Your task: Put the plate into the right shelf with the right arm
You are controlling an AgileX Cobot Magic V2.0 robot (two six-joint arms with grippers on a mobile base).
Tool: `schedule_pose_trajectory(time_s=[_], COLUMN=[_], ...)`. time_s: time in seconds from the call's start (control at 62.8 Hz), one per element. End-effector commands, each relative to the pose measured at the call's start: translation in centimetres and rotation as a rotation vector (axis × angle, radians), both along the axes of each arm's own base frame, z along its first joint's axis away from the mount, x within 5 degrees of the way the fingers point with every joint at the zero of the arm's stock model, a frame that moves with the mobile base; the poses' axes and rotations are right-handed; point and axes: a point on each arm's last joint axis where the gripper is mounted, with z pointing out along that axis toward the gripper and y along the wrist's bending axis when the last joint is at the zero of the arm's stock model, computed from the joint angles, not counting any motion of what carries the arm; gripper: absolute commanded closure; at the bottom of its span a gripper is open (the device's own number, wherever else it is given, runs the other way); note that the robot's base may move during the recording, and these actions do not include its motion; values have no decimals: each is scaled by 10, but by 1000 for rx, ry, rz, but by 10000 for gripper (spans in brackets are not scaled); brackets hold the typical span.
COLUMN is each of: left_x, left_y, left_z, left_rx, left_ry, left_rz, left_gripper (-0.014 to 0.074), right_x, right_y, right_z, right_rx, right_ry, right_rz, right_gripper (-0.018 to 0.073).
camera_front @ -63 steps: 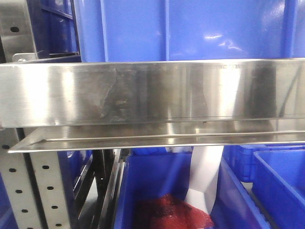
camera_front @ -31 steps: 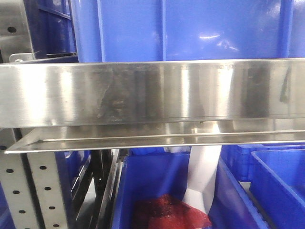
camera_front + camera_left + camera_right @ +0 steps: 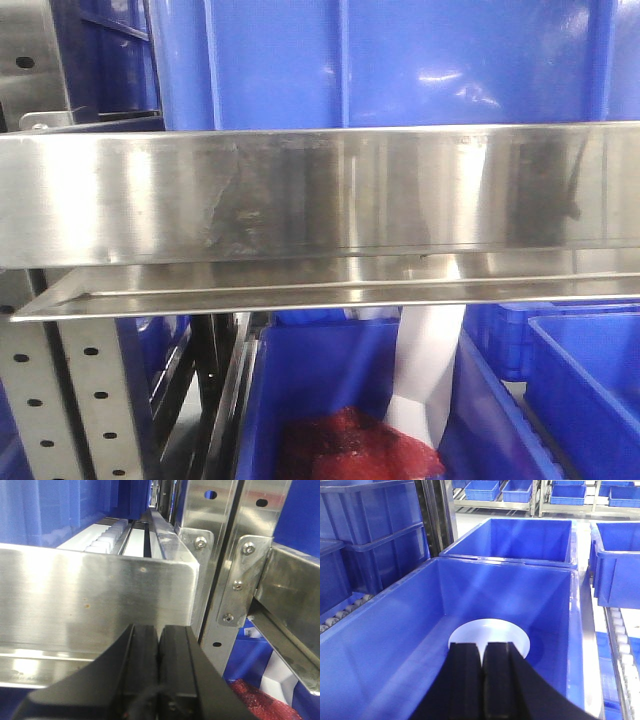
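One plate (image 3: 489, 636) seen, white and round, lying flat on the floor of a blue bin (image 3: 395, 645), toward the bin's far wall. Near part of the plate hidden behind the right gripper (image 3: 483, 661). Right gripper fingers pressed together, nothing between them, positioned above the plate; contact with the plate cannot be judged.

Right wrist view: four blue bins counted close by — the one with the plate, one directly behind it (image 3: 530, 540), one cut off at the right edge (image 3: 617, 560), a stacked one at the left edge (image 3: 365, 530). More bins far back, small and blurred, not counted. Roller track (image 3: 625, 645) visible along the right side of the shelf level.

Left wrist view: left gripper (image 3: 159, 650) closed, fingers touching, empty, facing a steel rail (image 3: 95, 605) of the shelf. Perforated uprights (image 3: 235, 570) with bolts to the right. No plate here.

Front view: one long steel rail (image 3: 320, 190) across the frame, a blue bin above (image 3: 380, 60), another below holding a red mesh item (image 3: 350, 450), identity unclear. White strip (image 3: 425, 370) inside the lower bin, cut off by the rail. Neither gripper nor plate in this view.
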Motion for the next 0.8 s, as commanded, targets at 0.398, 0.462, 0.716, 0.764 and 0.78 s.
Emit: schedule_pose_trajectory(time_s=[0.398,0.462,0.716,0.764,0.78], left_x=[0,0,0,0,0], left_y=[0,0,0,0,0], left_z=[5,5,5,5,5], left_rx=[-13,-13,-13,-13,-13], left_ry=[-78,-78,-78,-78,-78], left_rz=[-7,-7,-7,-7,-7], left_gripper=[643,643,643,643,643], right_x=[-38,-53,-113,-119,-121], right_y=[-30,-33,-36,-36,-36], right_z=[-20,-27,-83,-97,-102], right_rx=[35,37,24,16,12], right_ry=[-146,-198,-505,-550,-560], right_rz=[-299,-323,-311,-306,-305], right_gripper=[503,503,503,503,503])
